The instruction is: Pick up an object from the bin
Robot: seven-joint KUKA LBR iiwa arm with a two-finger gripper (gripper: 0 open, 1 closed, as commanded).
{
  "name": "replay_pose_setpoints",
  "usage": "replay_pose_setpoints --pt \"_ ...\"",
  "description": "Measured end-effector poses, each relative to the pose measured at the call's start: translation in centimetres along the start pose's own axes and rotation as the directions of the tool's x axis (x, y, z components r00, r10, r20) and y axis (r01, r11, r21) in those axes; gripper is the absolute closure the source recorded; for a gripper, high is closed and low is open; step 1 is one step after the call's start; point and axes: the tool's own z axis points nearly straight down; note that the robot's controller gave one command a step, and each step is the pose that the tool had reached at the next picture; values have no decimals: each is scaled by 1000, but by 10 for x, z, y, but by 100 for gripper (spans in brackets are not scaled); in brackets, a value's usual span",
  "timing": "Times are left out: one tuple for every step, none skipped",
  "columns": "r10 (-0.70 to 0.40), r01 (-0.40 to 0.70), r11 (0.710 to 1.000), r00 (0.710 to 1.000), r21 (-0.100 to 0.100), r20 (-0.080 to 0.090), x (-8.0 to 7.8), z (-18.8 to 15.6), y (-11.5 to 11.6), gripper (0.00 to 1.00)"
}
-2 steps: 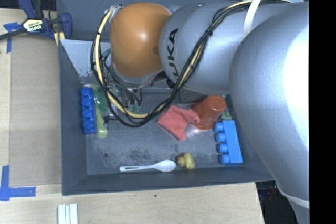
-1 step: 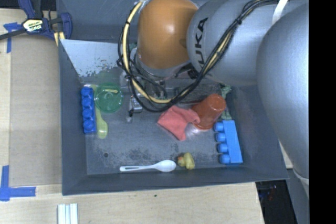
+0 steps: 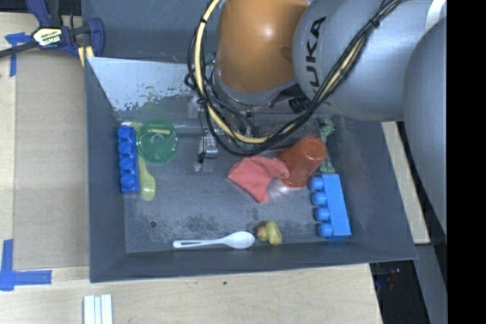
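My gripper hangs below the orange wrist cover in the middle of the bin, above bare floor. To its left a green see-through cup stands upright. A pink-red cloth lies crumpled just to the gripper's right and a little nearer the front. Against the cloth's right side rests an orange-red cup, tipped over. I see nothing held by the gripper.
A blue studded block and a yellow piece lie along the left wall. Another blue studded brick sits at the right front. A white spoon and a small yellow-olive thing lie near the front wall.
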Motion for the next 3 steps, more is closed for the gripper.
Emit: replay_pose_setpoints --pt "-64 64 998 998 2 -1 -18 17 -55 0" --pt "-70 70 998 998 4 -4 -20 23 -106 0" --pt "9 -9 1000 1000 4 2 -20 67 -179 0"
